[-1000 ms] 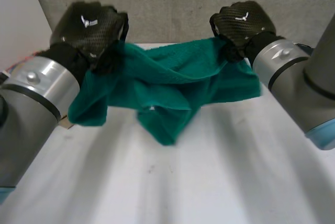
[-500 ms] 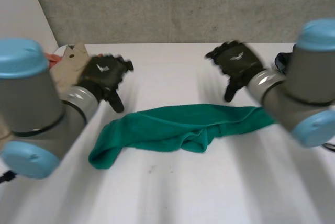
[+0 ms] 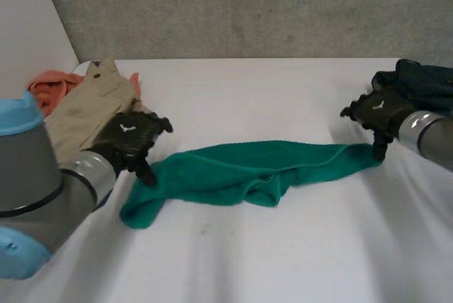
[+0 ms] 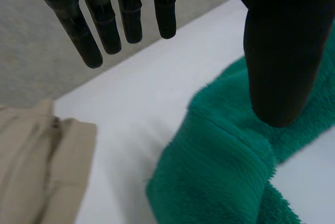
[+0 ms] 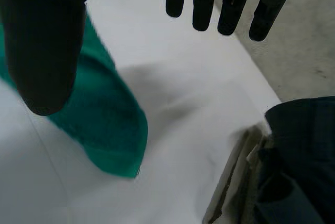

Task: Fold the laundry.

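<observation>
Two empty hands, fingers spread: left hand [image 3: 131, 139] and right hand [image 3: 380, 108] flank the green towel [image 3: 248, 170], bunched lengthwise on the table [image 3: 283, 246]. Risk: pinching doubled layers instead of corners skews the fold.

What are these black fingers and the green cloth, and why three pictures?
This is a two-armed robot at a white table. The wide picture looks down from between the arms; the other two come from a camera on each wrist. A green towel lies in a rumpled strip. The left hand is at one end, the right hand at the other, both open, holding nothing. A beige garment and an orange garment lie by the left arm, a dark garment by the right.
</observation>
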`<state>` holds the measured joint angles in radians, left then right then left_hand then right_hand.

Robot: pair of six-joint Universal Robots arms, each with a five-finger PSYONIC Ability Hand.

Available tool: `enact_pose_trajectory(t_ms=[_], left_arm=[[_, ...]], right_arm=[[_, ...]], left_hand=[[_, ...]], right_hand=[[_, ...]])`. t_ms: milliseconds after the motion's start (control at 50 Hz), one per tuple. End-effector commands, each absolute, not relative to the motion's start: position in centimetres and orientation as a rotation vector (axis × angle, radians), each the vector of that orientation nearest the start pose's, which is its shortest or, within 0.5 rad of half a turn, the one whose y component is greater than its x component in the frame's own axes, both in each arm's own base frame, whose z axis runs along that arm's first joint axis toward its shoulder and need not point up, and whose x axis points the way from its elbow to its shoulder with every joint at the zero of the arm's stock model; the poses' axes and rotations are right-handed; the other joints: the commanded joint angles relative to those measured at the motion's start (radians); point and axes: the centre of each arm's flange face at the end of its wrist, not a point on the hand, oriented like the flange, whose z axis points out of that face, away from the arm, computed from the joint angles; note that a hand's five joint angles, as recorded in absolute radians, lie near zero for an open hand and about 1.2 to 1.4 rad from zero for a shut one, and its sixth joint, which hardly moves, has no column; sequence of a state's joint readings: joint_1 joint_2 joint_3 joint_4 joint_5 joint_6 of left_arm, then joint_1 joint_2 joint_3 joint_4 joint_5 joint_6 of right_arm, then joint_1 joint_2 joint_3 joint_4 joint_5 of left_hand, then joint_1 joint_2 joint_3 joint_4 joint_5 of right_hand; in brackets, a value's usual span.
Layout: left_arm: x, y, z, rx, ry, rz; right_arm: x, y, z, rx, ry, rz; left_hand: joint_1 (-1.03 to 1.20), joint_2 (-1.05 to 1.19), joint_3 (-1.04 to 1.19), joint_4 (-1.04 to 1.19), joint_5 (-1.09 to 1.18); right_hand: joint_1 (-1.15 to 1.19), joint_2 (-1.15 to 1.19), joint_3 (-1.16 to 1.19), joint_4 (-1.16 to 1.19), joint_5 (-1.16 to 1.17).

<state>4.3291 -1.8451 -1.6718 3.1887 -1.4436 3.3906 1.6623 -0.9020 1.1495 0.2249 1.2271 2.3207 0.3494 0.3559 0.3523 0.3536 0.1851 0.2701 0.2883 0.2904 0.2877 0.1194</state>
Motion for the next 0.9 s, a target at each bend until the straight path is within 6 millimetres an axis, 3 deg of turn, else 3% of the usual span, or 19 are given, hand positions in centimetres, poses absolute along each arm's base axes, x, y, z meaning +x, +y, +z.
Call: enact_pose_trajectory(t_ms=[20, 60, 240, 420, 460, 560, 640, 720, 800, 880, 900], left_arm=[[-26.3, -26.0, 16.6, 1.026, 2.615, -1.825], [-26.3, -26.1, 16.1, 1.027, 2.625, -1.803], [-26.9, -27.1, 15.9, 1.027, 2.592, -1.837], [-26.8, -27.4, 16.6, 1.015, 2.53, -1.852], [-26.8, -27.4, 16.8, 1.007, 2.521, -1.857], [-26.7, -27.5, 20.4, 0.955, 2.418, -1.99], [-26.4, -27.2, 23.4, 0.916, 2.337, -2.099], [-26.2, -26.4, 25.8, 0.909, 2.265, -2.185], [-25.9, -25.7, 25.7, 0.914, 2.279, -2.183], [-26.0, -25.6, 23.2, 0.958, 2.346, -2.104], [-26.1, -25.8, 22.5, 0.964, 2.362, -2.082]], right_arm=[[20.4, -39.7, 14.3, -1.452, 2.274, -1.752], [20.6, -39.9, 14.1, -1.43, 2.255, -1.753], [21.3, -40.8, 13.0, -1.331, 2.171, -1.73], [21.3, -40.7, 11.9, -1.32, 2.19, -1.686], [21.3, -40.7, 11.9, -1.317, 2.194, -1.682], [21.1, -40.6, 12.4, -1.309, 2.203, -1.678], [21.0, -40.5, 13.7, -1.299, 2.197, -1.706], [20.6, -40.3, 16.5, -1.294, 2.179, -1.772], [20.1, -39.5, 18.1, -1.293, 2.179, -1.778], [20.3, -37.9, 18.4, -1.322, 2.185, -1.728], [20.3, -37.6, 18.4, -1.325, 2.188, -1.716]], left_hand=[[0.234, 0.227, 0.231, 0.229, 0.223], [0.287, 0.28, 0.284, 0.282, 0.276], [1.046, 1.039, 1.043, 1.042, 1.036], [1.047, 1.04, 1.044, 1.043, 1.037], [1.047, 1.04, 1.044, 1.043, 1.037], [1.047, 1.04, 1.044, 1.043, 1.037], [1.047, 1.04, 1.044, 1.043, 1.037], [1.047, 1.04, 1.044, 1.043, 1.037], [1.047, 1.04, 1.044, 1.043, 1.037], [0.374, 0.367, 0.371, 0.37, 0.363], [0.346, 0.339, 0.343, 0.342, 0.336]], right_hand=[[0.167, 0.149, 0.147, 0.15, 0.143], [0.185, 0.166, 0.164, 0.167, 0.161], [0.346, 0.328, 0.326, 0.329, 0.322], [0.557, 0.539, 0.537, 0.54, 0.534], [0.791, 0.772, 0.77, 0.773, 0.767], [1.126, 1.108, 1.106, 1.109, 1.102], [1.126, 1.108, 1.106, 1.109, 1.102], [1.126, 1.108, 1.106, 1.109, 1.102], [1.126, 1.108, 1.106, 1.109, 1.102], [1.126, 1.108, 1.106, 1.109, 1.102], [1.126, 1.108, 1.106, 1.109, 1.102]])
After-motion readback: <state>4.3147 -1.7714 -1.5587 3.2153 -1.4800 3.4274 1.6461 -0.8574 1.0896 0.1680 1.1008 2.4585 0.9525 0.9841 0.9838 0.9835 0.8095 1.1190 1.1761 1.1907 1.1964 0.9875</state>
